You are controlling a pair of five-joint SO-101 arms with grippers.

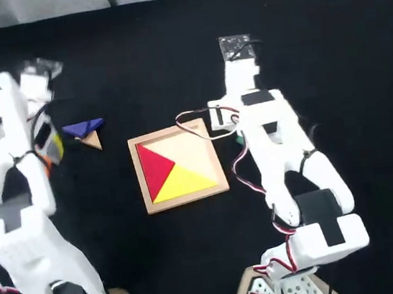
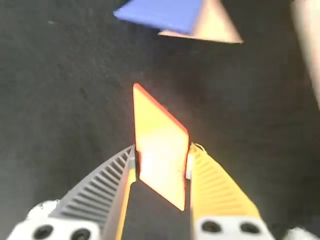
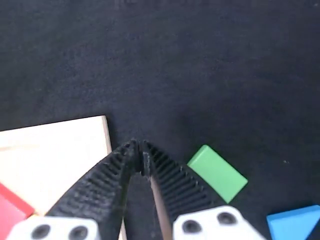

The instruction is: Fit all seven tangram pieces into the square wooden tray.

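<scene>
Left tool [image 2: 161, 152] is clamped on the orange piece [image 2: 157, 135], held flat by its side edges between the jaws. It sits above the table [image 1: 342, 41], well left of the tray [image 1: 191, 150]. Right tool [image 3: 138, 150] is closed on nothing, parked right at the tray's corner.

In the tray: red triangle [image 1: 154, 167] and yellow triangle [image 1: 185, 182]. Out on the table: blue triangle [image 1: 81, 126] and tan triangle [image 1: 93, 140] touching each other near your left arm; green piece [image 3: 217, 172] and another blue piece [image 3: 295, 222] beside the right tool.

Risks as I read them:
- The orange piece is gripped flat. Release it like that and it will likely land about flat.
- The grip covers only part of it, so it may pivot or slip in transit.
- The right tool crowds the tray corner. Bring the left arm in and you may clip it or shove the tray.
- The right arm's cable [image 1: 239, 162] hangs by the tray rim and could snag.
</scene>
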